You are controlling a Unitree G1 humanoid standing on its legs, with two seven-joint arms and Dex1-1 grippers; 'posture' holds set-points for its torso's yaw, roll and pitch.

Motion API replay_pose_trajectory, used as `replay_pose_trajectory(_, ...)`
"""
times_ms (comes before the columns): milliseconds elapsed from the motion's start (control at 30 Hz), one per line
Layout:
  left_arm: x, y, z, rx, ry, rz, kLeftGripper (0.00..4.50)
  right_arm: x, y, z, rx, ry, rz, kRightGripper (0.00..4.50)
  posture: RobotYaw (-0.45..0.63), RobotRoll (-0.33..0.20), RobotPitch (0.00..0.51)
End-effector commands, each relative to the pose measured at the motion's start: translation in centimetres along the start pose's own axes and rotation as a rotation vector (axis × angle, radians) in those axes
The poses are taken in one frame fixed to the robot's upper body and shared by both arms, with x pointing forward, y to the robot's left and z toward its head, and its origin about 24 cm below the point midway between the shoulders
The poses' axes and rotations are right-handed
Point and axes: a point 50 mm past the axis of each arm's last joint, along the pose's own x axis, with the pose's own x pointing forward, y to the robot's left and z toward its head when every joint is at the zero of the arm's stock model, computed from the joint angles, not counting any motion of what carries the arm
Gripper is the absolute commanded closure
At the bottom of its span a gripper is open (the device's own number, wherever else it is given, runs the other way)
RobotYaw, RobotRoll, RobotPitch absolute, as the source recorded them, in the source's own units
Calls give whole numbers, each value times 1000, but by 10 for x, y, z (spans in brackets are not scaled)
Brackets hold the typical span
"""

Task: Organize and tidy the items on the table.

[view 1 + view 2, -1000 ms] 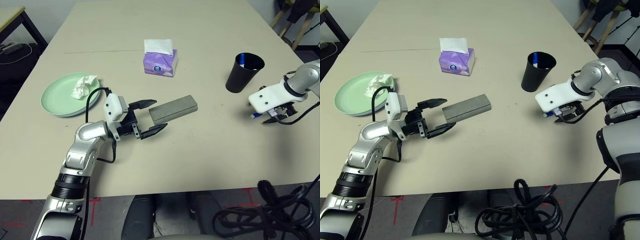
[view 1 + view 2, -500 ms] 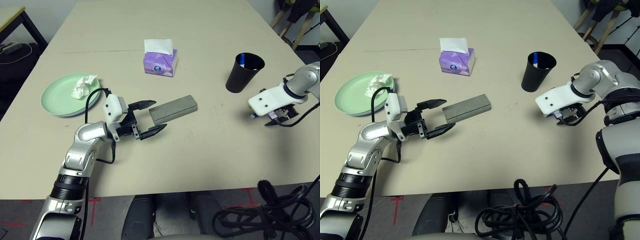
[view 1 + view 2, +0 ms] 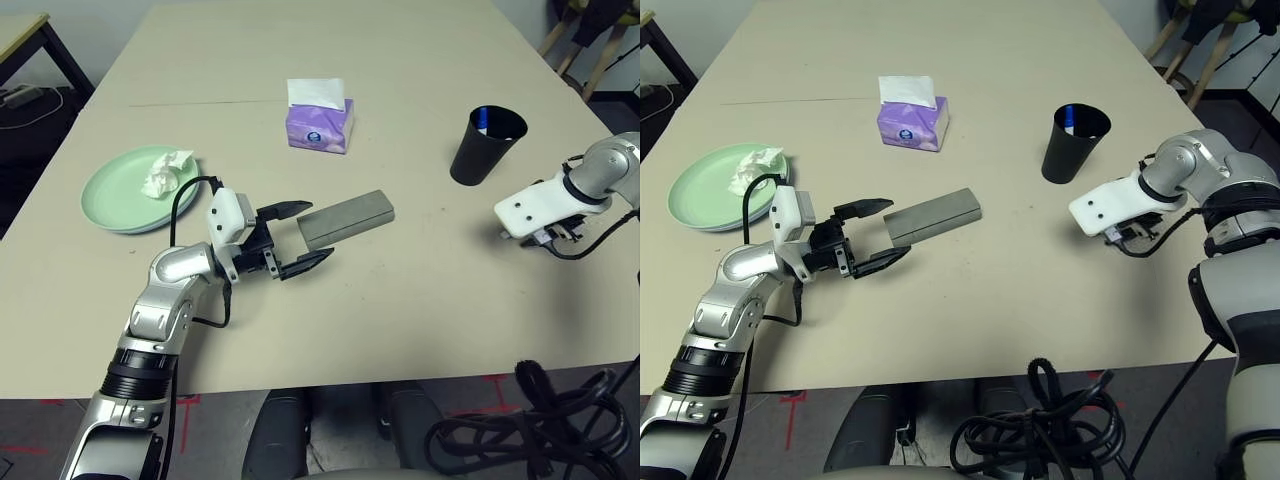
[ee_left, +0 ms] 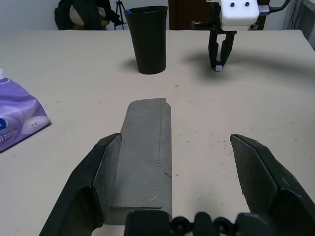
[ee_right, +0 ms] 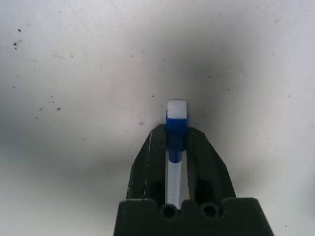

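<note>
A grey glasses case (image 3: 348, 217) lies mid-table, its near end below and just ahead of my open left gripper (image 3: 318, 230); the fingers hover above the table. My right gripper (image 5: 175, 130) points down at the table (image 3: 420, 300) on the right, shut on a blue pen (image 5: 176, 110) whose white tip sticks out past the fingers. The black cup (image 3: 486, 146) stands just behind that hand with something blue inside. At the left, a mint green plate (image 3: 125, 190) holds a crumpled white tissue (image 3: 168, 172).
A purple tissue box (image 3: 318, 125) stands behind the case. A thin seam (image 3: 200, 102) crosses the table top. Black cables (image 3: 540, 420) lie on the floor at the front right. A side table (image 3: 25, 35) is at the far left.
My right gripper has shut on the blue pen, and that hand has moved slightly down. The left arm and the glasses case have not moved.
</note>
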Motion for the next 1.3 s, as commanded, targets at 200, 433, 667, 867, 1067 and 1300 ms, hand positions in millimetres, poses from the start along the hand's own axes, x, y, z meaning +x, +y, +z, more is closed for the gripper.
replay_pose_trajectory(200, 2, 1, 2, 14, -1, -11, 0, -34, -22, 10, 190, -266, -111, 4080, 82, 0, 158)
replay_pose_trajectory(433, 2, 5, 2, 17, 5, -23, 0, -59, -42, 28, 334, -605, -276, 4080, 61, 0, 140)
replay_pose_trajectory(667, 6, 9, 2, 19, 9, -56, 0, -74, -40, 46, 446, -1000, -368, 4080, 24, 0, 122)
replay_pose_trajectory(867, 11, 13, 3, 21, 8, -75, 0, -67, -35, 61, 588, -1223, -572, 4080, -3, 0, 115)
replay_pose_trajectory(1067, 12, 10, -1, 9, 19, -102, 0, -32, -18, 92, 718, -1303, -690, 4080, -25, 0, 115)
replay_pose_trajectory(1300, 15, 13, -1, 9, 19, -113, 0, -37, -21, 99, 761, -1329, -801, 4080, -34, 0, 108)
